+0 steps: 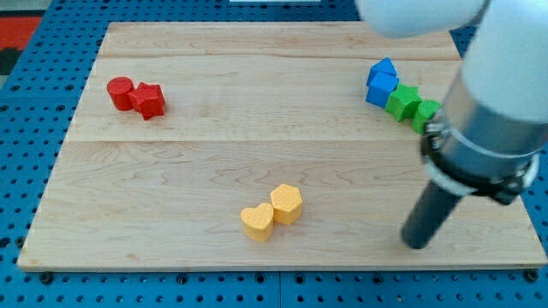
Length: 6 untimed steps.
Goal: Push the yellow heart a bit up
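Observation:
The yellow heart [257, 222] lies on the wooden board [257, 162] near the view's bottom centre. A yellow hexagon [287, 204] touches it on its upper right. My tip [415, 243] rests on the board at the view's lower right, well to the right of the yellow heart and a little lower than it. Nothing lies between the tip and the yellow blocks.
A red cylinder [121, 92] and a red block [149, 101] touch at the view's upper left. Two blue blocks [382, 83] and two green blocks [404, 103] sit in a row at the upper right, partly hidden by my arm [488, 128].

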### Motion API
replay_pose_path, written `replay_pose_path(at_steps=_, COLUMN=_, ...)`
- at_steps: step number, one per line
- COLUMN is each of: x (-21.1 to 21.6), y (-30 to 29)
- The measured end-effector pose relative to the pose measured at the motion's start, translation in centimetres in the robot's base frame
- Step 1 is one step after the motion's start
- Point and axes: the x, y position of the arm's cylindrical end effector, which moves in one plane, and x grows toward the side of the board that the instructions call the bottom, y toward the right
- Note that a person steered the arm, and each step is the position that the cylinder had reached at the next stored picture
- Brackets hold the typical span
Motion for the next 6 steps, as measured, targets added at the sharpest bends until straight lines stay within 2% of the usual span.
replay_pose_path(at_steps=1, x=-0.4, y=-7.4)
replay_pose_path(at_steps=3, x=-5.9, y=-8.9)
replay_pose_path(at_steps=4, x=-1.9, y=-7.5)
replay_pose_path(at_steps=5, x=1.1, y=-14.2)
replay_pose_path(at_steps=6, x=-0.8, y=-17.5)
